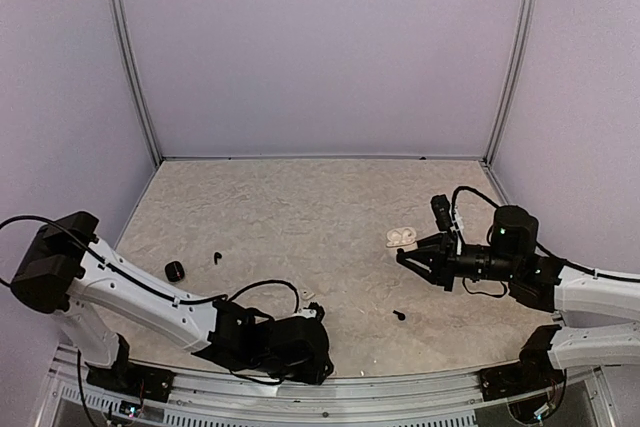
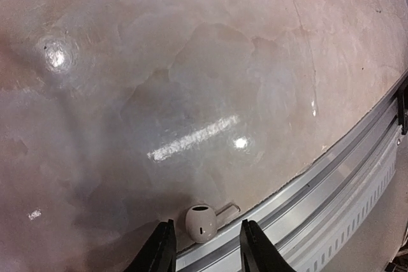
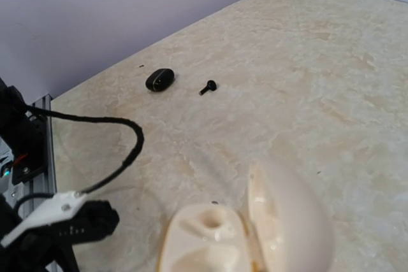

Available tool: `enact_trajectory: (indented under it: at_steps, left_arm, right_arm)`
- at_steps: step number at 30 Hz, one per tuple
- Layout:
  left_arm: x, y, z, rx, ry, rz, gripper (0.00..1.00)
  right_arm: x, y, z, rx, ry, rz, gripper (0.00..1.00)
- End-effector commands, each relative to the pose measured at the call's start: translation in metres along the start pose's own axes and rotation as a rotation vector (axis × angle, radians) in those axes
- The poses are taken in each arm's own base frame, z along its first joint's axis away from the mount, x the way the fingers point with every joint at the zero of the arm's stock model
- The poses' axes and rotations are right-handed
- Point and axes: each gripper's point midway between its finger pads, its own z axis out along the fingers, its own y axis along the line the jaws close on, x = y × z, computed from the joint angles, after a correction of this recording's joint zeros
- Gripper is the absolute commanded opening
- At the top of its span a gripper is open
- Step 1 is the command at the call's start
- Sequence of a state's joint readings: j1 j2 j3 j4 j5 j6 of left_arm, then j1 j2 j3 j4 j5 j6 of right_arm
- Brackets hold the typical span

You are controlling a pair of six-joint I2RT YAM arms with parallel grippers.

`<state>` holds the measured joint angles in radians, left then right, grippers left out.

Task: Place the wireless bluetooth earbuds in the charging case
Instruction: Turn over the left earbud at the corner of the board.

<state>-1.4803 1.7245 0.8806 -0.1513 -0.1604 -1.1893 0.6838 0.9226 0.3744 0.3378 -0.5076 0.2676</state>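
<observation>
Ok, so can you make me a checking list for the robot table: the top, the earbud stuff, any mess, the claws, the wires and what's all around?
Surface: pale marbled tabletop, shiny.
Job's things: white earbud beside the near rail; left black earbud and right black earbud lying loose; white charging case with its lid open; black case shut, on the table.
Clutter: nothing seen.
Grippers: left gripper open, a finger on either side of the white earbud; right gripper shut on the white charging case.
Cables: black cable looping over the left arm.
Surroundings: lilac walls, metal rail.
</observation>
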Motion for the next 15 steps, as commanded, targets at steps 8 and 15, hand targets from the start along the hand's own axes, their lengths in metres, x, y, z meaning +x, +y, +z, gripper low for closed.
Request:
enact_trajectory:
  at_steps: [8, 15]
  left_arm:
    - [0.008, 0.007, 0.010, -0.128, 0.023, 0.064, 0.30]
    - [-0.008, 0.019, 0.009, -0.211, -0.014, 0.094, 0.21]
  right_arm:
    - [-0.001, 0.000, -0.004, 0.007, -0.014, 0.000, 0.00]
    - [-0.002, 0.000, -0.004, 0.008, -0.016, -0.004, 0.00]
